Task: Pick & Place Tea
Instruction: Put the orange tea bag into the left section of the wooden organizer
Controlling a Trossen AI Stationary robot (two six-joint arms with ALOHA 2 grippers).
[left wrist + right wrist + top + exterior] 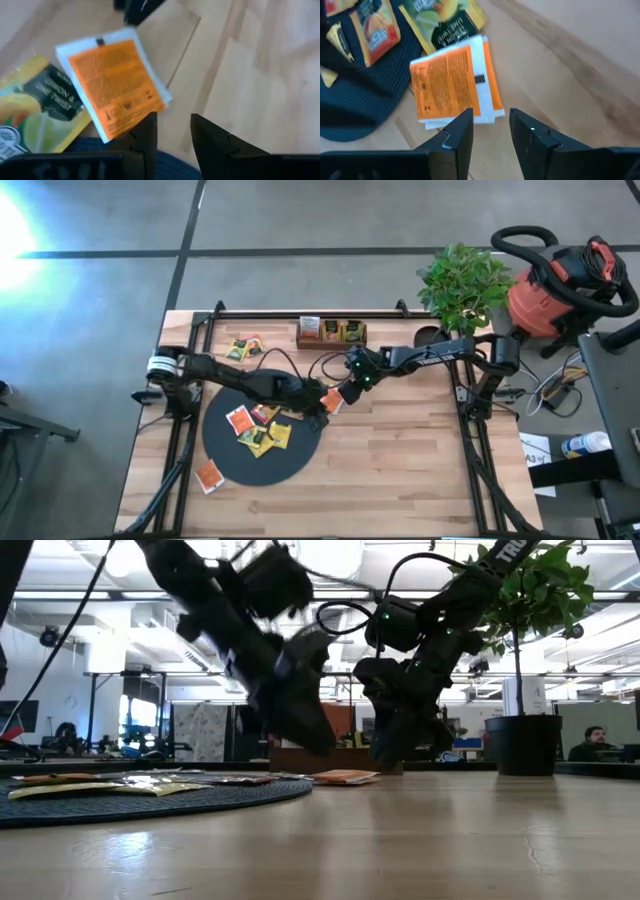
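Observation:
An orange tea packet point(332, 400) lies flat at the far right rim of the black disc point(262, 465), mostly on the wood, label side up point(115, 85) point(452, 85). My left gripper point(320, 402) hovers at its disc side, and its open fingers point(172, 132) have nothing between them. From the table's right, my right gripper point(348, 390) slants down at the packet, also open point(490, 130) and holding nothing. In the low view both grippers hang just above the packet point(345, 777). Several more tea packets point(258, 430) lie on the disc.
A yellow-green packet point(40, 115) lies right beside the orange one. A wooden tray point(332, 332) with packets stands at the far edge, loose packets point(243, 348) lie at the far left, and one orange packet point(208, 476) lies near the disc's near left. A potted plant point(462, 285) stands at the far right.

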